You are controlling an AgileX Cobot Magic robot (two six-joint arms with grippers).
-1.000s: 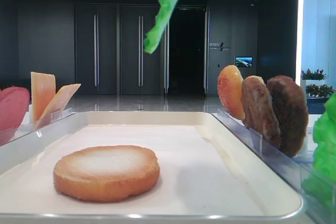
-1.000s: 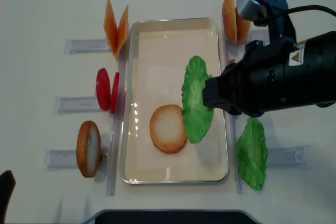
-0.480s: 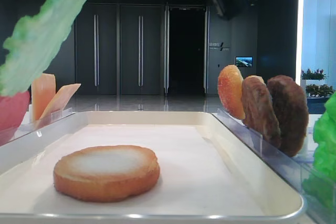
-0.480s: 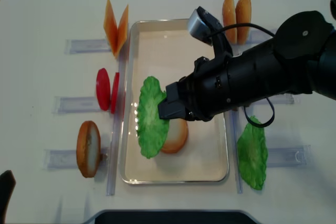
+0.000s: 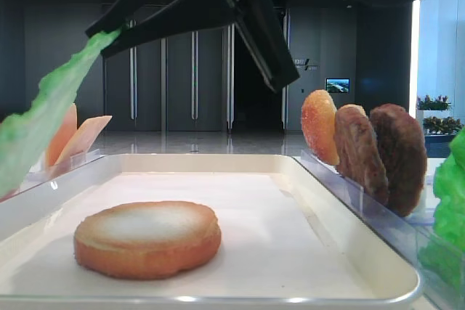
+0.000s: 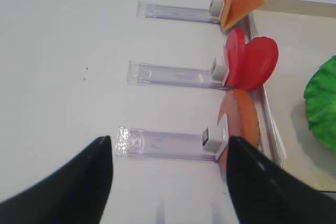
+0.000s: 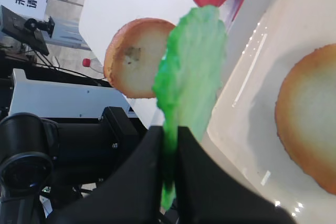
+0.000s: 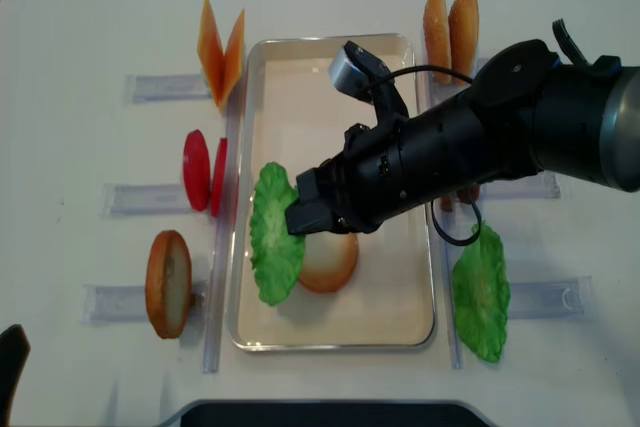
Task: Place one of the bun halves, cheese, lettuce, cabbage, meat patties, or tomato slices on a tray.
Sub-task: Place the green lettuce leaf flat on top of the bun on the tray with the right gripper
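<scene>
One white table (image 8: pixel 80 7), dark-doored hall behind; right tool (image 8: pixel 298 217) clamped on lettuce leaf (image 8: pixel 270 245).

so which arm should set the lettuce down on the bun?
Right. Its gripper is shut on the lettuce leaf, held beside the bun half over the tray. Left gripper is open, off-tray.

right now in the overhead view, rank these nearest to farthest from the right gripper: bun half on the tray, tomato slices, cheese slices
From the right gripper, shut on the lettuce leaf:
1. Bun half on the tray, just beside and below the gripper.
2. Tomato slices, left of the tray.
3. Cheese slices, off the tray's upper left corner.
</scene>
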